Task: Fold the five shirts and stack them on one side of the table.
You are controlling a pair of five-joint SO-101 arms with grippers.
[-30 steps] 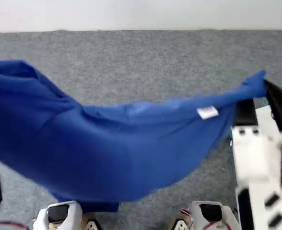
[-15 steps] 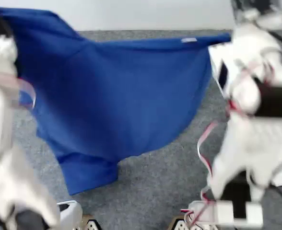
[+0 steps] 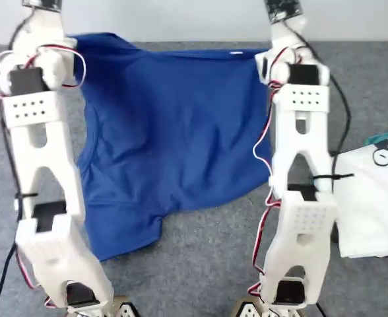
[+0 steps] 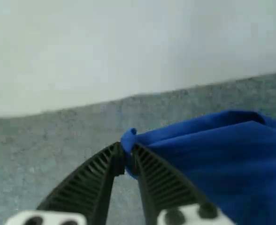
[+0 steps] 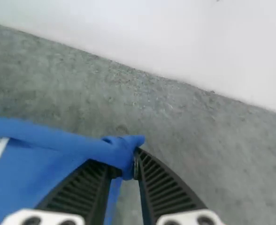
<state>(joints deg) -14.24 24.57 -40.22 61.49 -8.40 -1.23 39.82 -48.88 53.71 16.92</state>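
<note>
The blue shirt [image 3: 174, 132] is being held stretched along the table's [image 3: 207, 264] far edge. One corner is being clamped by the left gripper [image 4: 125, 152] and another by the right gripper [image 5: 130, 161]. A white shirt [image 3: 375, 198] is lying at the right edge.

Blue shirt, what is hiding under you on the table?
Grey table cover shows around the blue shirt, pinched at its far corners by the left gripper and right gripper. Anything beneath is hidden by the cloth.
</note>
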